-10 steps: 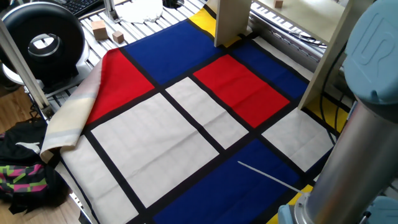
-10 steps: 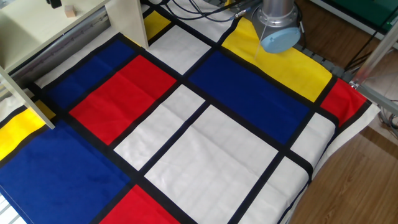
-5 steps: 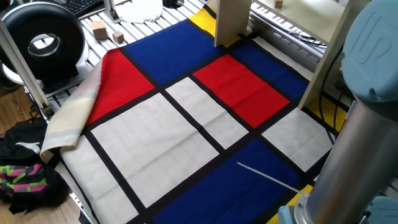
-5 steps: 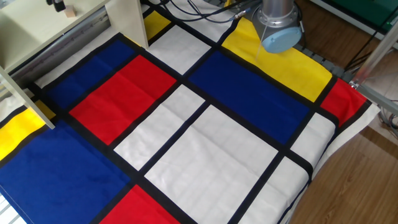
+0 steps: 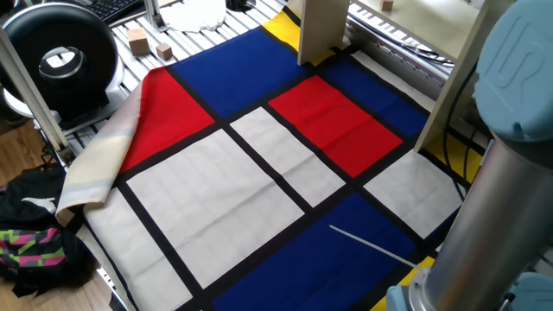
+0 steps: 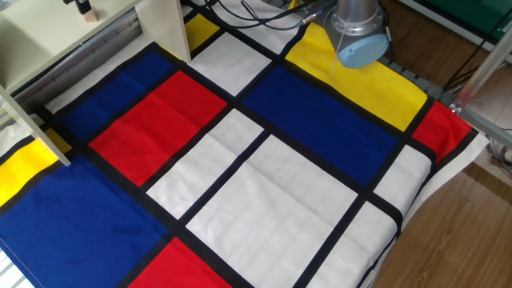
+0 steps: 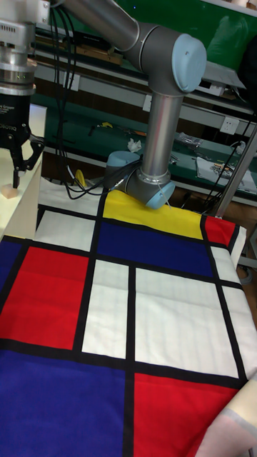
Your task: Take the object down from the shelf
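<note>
The object [image 7: 8, 191] is a tiny tan block resting on the horizontal board of the cream shelf [image 7: 20, 207] at the far left of the tall view. My gripper [image 7: 23, 164] hangs just above and slightly right of it, open, with nothing between its fingers. In the other fixed view the object [image 6: 90, 14] sits on the shelf [image 6: 164, 28] at the top left, and the dark tips of the gripper [image 6: 81, 7] are right beside it. One fixed view shows the object [image 5: 386, 5] on the shelf [image 5: 321, 30]; the gripper is out of frame there.
A cloth of red, blue, white and yellow squares [image 5: 259, 164] covers the table. Two wooden cubes [image 5: 138, 39] lie on the slats near a black round device [image 5: 60, 56]. The arm's base [image 6: 356, 40] stands at the yellow patch. A bag [image 5: 34, 238] lies on the floor.
In the other fixed view the gripper's dark tips have crept a little right and down towards the block. The block and all else stay put.
</note>
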